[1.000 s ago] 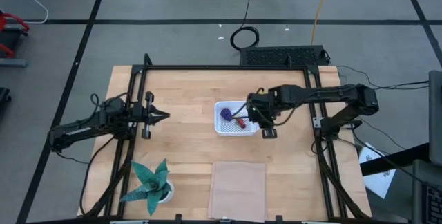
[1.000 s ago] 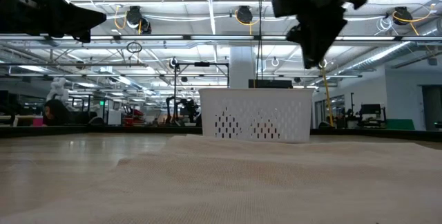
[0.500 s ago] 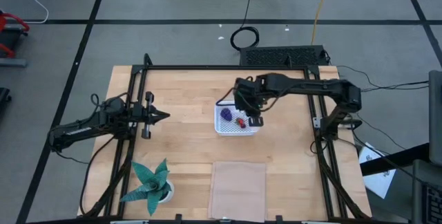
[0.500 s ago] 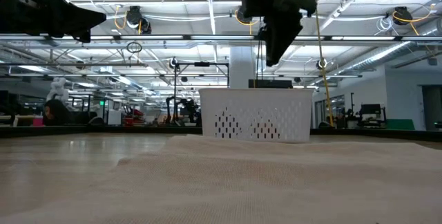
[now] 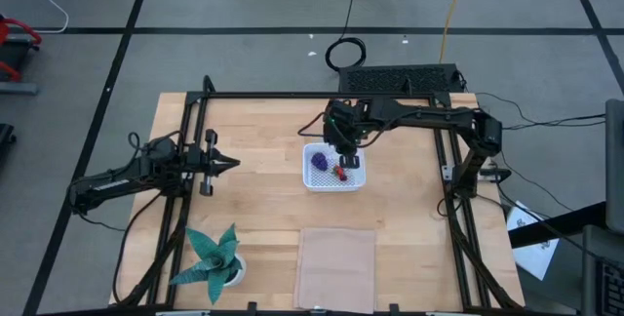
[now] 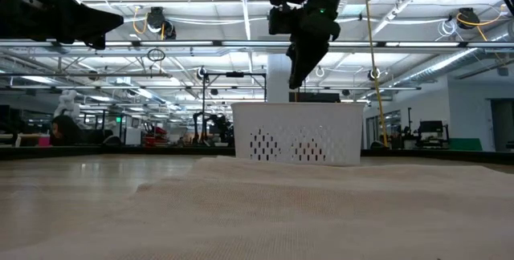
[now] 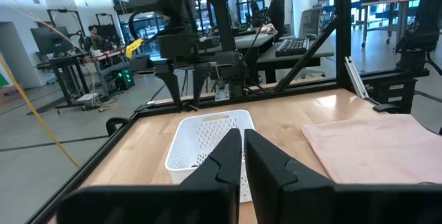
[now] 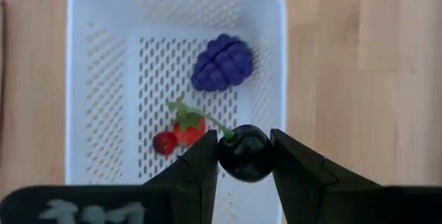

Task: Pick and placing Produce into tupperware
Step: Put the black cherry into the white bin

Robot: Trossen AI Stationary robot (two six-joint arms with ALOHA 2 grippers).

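My right gripper hangs over the white tupperware, fingers pointing down, shut on a dark round ball. The low view shows that gripper well above the tupperware's wall. Inside the tupperware lie the purple lump, the red piece and a small red ball, all on the dotted bottom. My left gripper waits shut above the table's left half, pointing at the tupperware. My right gripper pinches the dark ball between its two fingers, coming from above and pointing down. The ball is lifted clear over the tupperware's inside. A thin green stem sticks out of it.
A teal spiky potted plant stands at the table's near left corner. A flat pinkish rectangle lies at the near edge, in front of the tupperware. A dark frame runs around the table. Bare wood lies between the two grippers.
My right gripper has swung from beside the tupperware's right side toward the table's left and far edge, and now stands over the tupperware's inside, turning as it went. The tupperware and the pieces in it have stayed where they were.
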